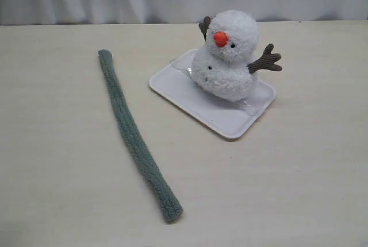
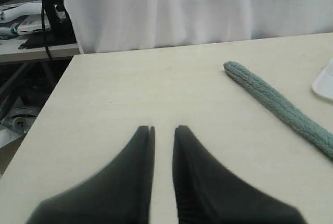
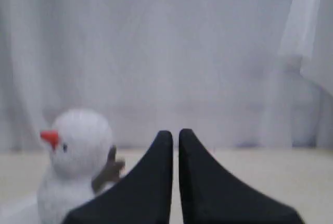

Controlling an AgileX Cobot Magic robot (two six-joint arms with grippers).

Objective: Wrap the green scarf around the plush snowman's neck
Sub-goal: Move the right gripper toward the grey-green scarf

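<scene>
Three views are splitting the scene between them. The exterior view alone is showing the whole green scarf (image 1: 133, 135) lying straight and slantwise on the pale tabletop (image 1: 57, 172), well apart from the plush snowman (image 1: 227, 57), which is sitting on a white tray (image 1: 230, 122). The claws are showing only in the wrist views. The left claw (image 2: 164, 128) is hanging over bare tabletop, its dark tapered fingers drawn almost together with a thin slit between them, gripping nothing. One rounded scarf end is lying ahead of it and to one side, not touching. The right claw (image 3: 175, 133) is likewise nearly closed and empty, with the snowman sitting beyond it before a white curtain (image 3: 182, 52). The scarf is looking fuzzy and ribbed, the snowman fluffy, with an orange nose and brown twig arms.
</scene>
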